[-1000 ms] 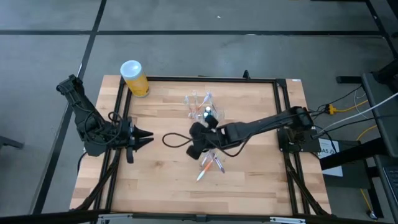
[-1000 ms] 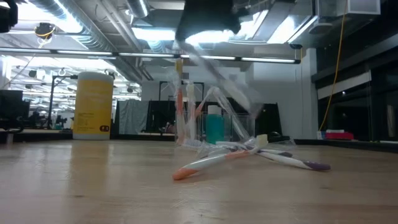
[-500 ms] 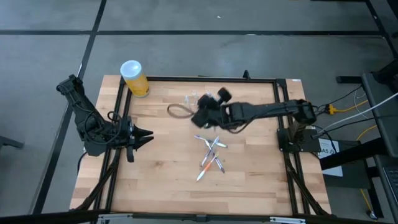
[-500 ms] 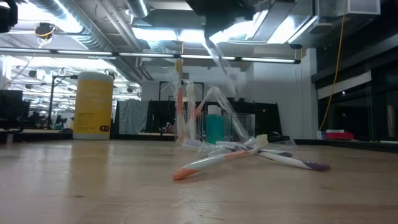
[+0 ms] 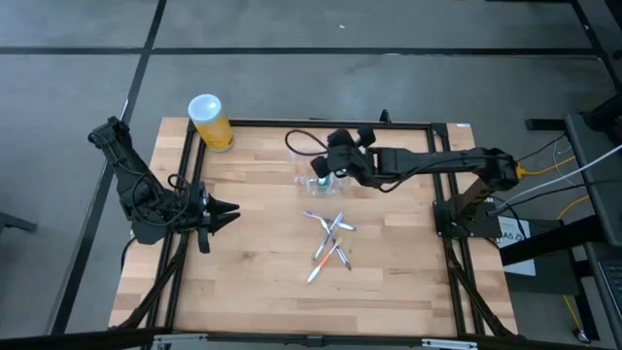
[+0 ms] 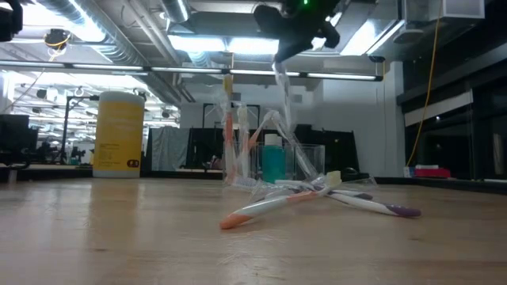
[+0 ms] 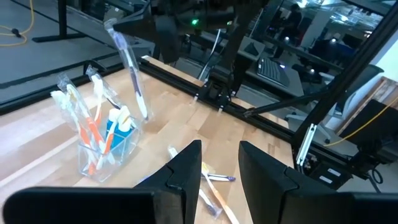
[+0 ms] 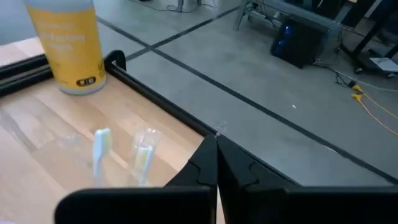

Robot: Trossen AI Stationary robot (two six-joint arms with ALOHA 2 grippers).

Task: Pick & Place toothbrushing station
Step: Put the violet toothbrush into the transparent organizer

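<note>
The clear toothbrushing station (image 7: 102, 152) stands on the wood near the far edge (image 5: 307, 163), with several orange and white toothbrushes upright in it. My right gripper (image 6: 280, 57) hovers above it, shut on a pale toothbrush (image 6: 283, 99). My left gripper (image 5: 233, 209) waits open over the table's left side, nothing between its fingers (image 7: 186, 171). Four loose toothbrushes (image 5: 330, 243) lie crossed on the wood in the middle. My right gripper pinches the pale toothbrush by its upper end (image 7: 117, 34) between its two shut fingers, coming at it slanting down from the table's right. The toothbrush hangs below the fingers, slightly tilted and lifted clear of the table, its lower end (image 7: 144, 112) beside the station's top.
A yellow cylinder with a white lid (image 5: 209, 121) stands at the far left corner. A black frame rail (image 5: 321, 123) runs along the table's edges. Bare wood lies in front of the loose toothbrushes and between them and my left gripper.
My right gripper has risen from over the loose toothbrushes and gone toward the far edge to above the station, turning as it went. The toothbrush it carries has swung from a steep slant to nearly upright.
</note>
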